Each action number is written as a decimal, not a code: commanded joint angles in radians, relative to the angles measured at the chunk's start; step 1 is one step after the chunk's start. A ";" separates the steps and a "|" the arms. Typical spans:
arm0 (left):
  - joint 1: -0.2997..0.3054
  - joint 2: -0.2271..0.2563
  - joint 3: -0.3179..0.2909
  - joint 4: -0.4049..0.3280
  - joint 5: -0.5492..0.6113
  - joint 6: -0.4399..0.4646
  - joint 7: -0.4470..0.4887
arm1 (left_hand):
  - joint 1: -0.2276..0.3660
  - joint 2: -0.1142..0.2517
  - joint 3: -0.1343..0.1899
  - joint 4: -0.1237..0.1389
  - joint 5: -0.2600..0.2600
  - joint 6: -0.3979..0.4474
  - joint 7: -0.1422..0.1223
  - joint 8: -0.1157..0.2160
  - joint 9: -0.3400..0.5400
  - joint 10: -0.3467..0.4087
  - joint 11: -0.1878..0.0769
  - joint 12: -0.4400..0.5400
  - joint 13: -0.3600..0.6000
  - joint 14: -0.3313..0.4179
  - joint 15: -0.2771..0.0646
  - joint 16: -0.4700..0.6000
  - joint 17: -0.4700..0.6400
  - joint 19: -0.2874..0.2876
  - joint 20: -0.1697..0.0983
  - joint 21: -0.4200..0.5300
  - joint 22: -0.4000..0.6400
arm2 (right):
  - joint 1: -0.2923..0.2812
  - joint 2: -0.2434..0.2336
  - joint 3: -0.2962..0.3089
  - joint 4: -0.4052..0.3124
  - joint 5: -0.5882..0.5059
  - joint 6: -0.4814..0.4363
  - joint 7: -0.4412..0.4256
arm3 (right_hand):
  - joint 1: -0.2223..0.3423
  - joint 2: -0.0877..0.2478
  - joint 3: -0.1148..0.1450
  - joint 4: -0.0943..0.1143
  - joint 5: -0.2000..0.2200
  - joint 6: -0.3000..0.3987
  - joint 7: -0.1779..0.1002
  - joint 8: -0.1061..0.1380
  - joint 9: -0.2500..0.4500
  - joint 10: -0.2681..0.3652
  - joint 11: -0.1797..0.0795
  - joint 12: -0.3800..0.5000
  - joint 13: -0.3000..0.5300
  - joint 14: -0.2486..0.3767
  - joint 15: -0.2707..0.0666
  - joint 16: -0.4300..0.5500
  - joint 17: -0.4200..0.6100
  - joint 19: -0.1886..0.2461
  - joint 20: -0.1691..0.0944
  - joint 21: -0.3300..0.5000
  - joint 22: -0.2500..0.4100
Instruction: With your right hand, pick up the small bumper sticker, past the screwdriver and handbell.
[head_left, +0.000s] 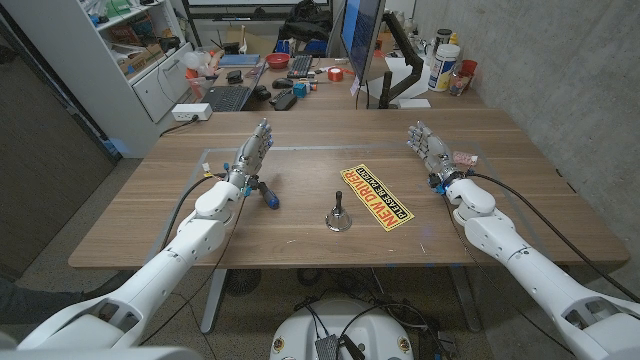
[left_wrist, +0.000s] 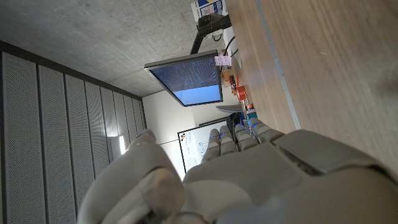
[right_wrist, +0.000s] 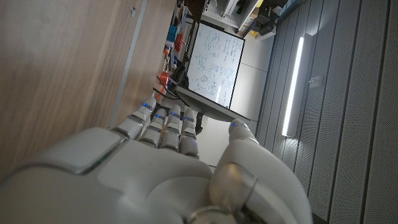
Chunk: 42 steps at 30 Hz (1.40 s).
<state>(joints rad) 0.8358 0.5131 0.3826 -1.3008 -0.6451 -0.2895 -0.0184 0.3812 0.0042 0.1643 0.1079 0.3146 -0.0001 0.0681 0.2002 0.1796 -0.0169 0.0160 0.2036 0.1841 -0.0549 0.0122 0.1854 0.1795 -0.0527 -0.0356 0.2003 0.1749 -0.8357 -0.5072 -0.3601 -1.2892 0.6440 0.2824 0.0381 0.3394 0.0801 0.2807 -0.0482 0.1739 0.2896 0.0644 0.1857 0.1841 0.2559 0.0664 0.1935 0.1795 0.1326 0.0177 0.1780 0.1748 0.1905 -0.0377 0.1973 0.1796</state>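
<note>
I judge nothing of the task is done yet: the pick has not begun, and reach, grip and lift are all left.

Counting from largest down in my head view: one wooden table (head_left: 300, 245); two robot hands; one yellow bumper sticker (head_left: 375, 195); one blue-handled screwdriver (head_left: 266, 193); one small handbell (head_left: 337, 213).

My right hand (head_left: 431, 149) stands at about three o'clock on the table, fingers spread and holding nothing, well apart from the sticker. My left hand (head_left: 251, 155) is at about nine o'clock, fingers also apart and empty, just beside the screwdriver.

The sticker lies flat near the table's centre, at about one o'clock from the bell, and the screwdriver sits at ten o'clock from the bell.
</note>
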 joint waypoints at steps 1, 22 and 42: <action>-0.007 0.020 0.027 -0.022 -0.004 0.000 0.031 | 0.012 0.002 0.005 0.000 0.006 0.001 0.008 0.004 0.005 -0.006 -0.002 0.005 0.005 -0.009 0.002 0.007 0.004 -0.009 -0.029 0.005 0.004 | -0.001 0.011 0.027 0.004 -0.024 -0.009 0.021 | 0.008 -0.002 0.007 0.000 0.005 0.007 -0.001 0.006 0.004 0.010 -0.002 0.006 0.001 0.009 0.002 0.006 0.005 0.004 -0.005 0.005 0.005; -0.032 0.055 0.070 -0.019 -0.036 -0.005 0.025 | 0.015 0.004 0.003 -0.002 0.008 0.001 0.003 0.002 0.006 -0.006 -0.005 0.004 0.005 -0.008 0.000 0.006 0.005 -0.009 -0.025 0.004 0.005 | 0.000 0.025 0.035 0.023 -0.067 0.038 0.068 | 0.012 0.002 0.006 -0.005 0.006 0.006 -0.006 0.006 0.004 0.008 -0.008 0.007 0.001 0.012 -0.003 0.007 0.004 0.007 -0.004 0.006 0.005; -0.039 0.084 0.093 -0.029 -0.056 -0.003 0.033 | 0.019 0.006 -0.001 -0.004 0.010 0.006 -0.005 0.002 0.006 -0.005 -0.017 0.003 0.005 -0.005 -0.011 0.006 0.005 -0.006 -0.022 0.004 0.005 | -0.006 0.001 0.036 0.015 -0.100 0.082 0.096 | 0.016 0.006 0.005 -0.010 0.006 -0.002 -0.014 0.004 0.005 -0.004 -0.013 0.004 0.002 0.015 -0.007 0.008 0.004 0.010 -0.003 0.007 0.005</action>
<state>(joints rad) 0.8017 0.5836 0.4627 -1.3267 -0.6918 -0.2935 0.0099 0.3889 0.0121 0.1641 0.1077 0.3185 0.0014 0.0663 0.2002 0.1839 -0.0219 0.0101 0.2033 0.1838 -0.0548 0.0122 0.1853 0.1792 -0.0524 -0.0355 0.2003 0.1746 -0.8354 -0.4975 -0.3277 -1.2711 0.5555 0.3358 0.1211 0.3468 0.0858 0.2847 -0.0522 0.1736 0.2857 0.0606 0.1857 0.1839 0.2553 0.0552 0.1934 0.1792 0.1396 0.0105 0.1817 0.1745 0.1903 -0.0376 0.1972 0.1793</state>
